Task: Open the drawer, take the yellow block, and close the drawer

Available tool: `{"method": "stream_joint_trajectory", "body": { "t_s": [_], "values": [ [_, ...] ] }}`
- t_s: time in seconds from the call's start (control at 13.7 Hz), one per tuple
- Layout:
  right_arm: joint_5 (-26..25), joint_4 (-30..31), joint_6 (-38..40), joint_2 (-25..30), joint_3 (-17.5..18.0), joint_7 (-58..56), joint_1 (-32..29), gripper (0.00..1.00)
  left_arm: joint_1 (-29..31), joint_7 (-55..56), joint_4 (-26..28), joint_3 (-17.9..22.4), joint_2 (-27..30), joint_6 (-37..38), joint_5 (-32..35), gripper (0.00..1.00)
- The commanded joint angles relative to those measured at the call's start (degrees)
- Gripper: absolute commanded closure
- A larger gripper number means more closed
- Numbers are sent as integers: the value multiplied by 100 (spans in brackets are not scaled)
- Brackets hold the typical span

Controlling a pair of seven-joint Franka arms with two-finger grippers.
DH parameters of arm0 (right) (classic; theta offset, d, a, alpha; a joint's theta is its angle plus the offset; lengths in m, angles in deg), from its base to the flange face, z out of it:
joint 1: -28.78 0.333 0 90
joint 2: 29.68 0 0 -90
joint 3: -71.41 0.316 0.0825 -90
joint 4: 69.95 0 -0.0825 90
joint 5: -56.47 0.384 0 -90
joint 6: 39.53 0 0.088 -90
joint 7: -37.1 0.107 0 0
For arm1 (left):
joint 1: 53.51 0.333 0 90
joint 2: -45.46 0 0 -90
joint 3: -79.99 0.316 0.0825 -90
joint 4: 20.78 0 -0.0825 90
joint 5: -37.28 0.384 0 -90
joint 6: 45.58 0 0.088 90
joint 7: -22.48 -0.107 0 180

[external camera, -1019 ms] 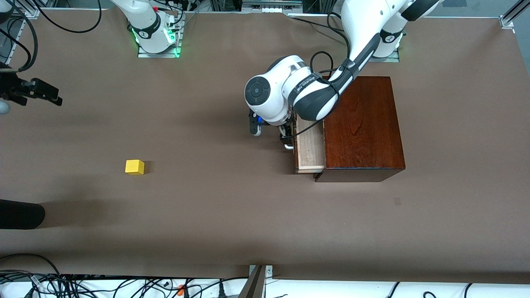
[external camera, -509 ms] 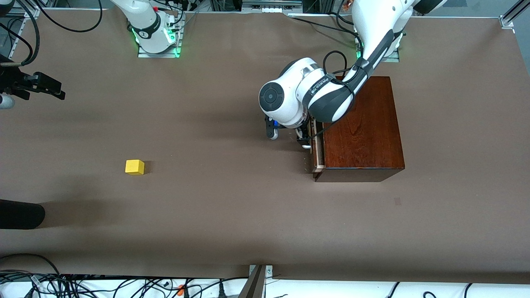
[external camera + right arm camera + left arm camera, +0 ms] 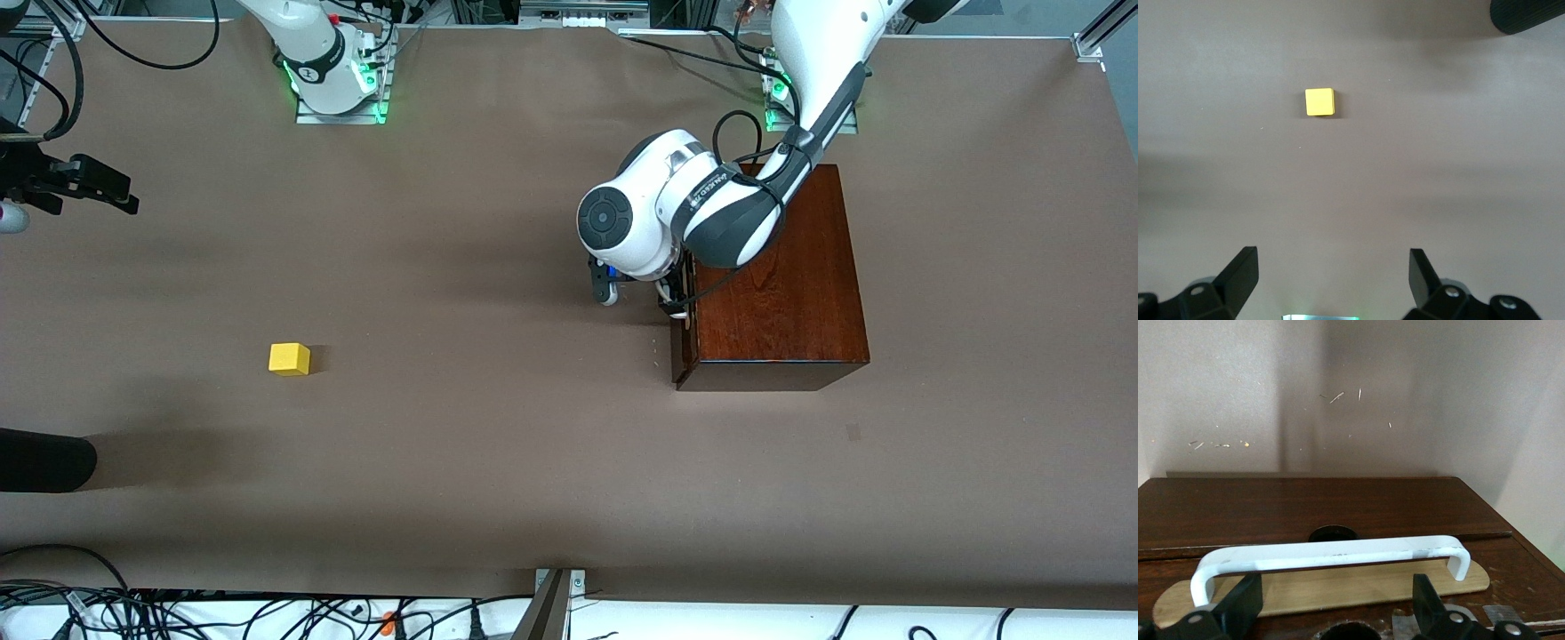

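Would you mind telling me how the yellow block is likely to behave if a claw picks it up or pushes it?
The yellow block looks like a small solid cube, so probably stiff and light. Its flat faces suggest it would slide on the brown table cover rather than roll. Plain smooth sides might slip a little in a loose grip.

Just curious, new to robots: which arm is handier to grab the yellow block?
Right. The right gripper hangs open over the right arm's end of the table, where the yellow block lies. The left gripper sits open at the drawer handle.

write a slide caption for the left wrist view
Left end effector, fingers open, at the white bar handle of the closed drawer in the dark wooden box.
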Motion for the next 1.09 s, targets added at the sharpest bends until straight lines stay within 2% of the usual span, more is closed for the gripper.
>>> {"method": "stream_joint_trajectory", "body": {
  "t_s": [0.0,0.15,0.29,0.44,0.58,0.8,1.02],
  "values": [
    [33,-89,112,17,64,60,-97,0,48,19,219,37,240,-19,180,0],
    [33,-81,112,26,55,60,-97,0,-197,552,35,37,223,-185,92,0],
    [33,-81,104,17,64,60,-97,0,-374,1745,-237,28,231,-195,-48,0],
    [33,-81,112,17,72,51,-97,0,-305,2801,-632,28,275,-151,-539,0],
    [33,-72,121,8,72,-1,-97,0,-243,3340,-836,63,590,-73,-813,0],
    [33,-63,130,0,90,-11,-97,0,213,3841,-1081,72,1100,445,-901,0],
    [42,-72,104,-9,90,-11,-88,0,994,3957,-1363,37,1312,893,-1129,0]
  ]
}}
